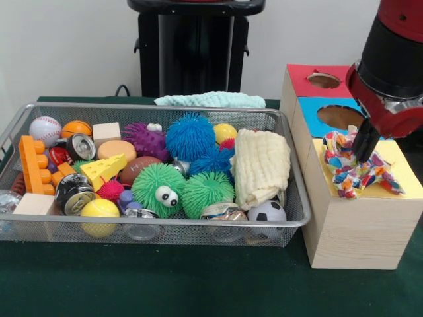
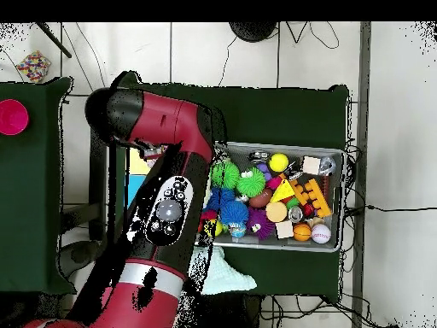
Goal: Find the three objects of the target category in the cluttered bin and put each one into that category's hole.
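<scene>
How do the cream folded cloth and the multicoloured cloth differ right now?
The cream cloth lies folded inside the wire bin; the multicoloured cloth sits crumpled on the box's yellow section. The cream one is plain and untouched; the multicoloured one has the gripper on it. Both are soft fabric.

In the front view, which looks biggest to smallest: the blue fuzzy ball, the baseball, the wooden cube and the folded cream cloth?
1. Folded cream cloth
2. Blue fuzzy ball
3. Baseball and wooden cube: these look about alike, so I won't rank them.
</scene>
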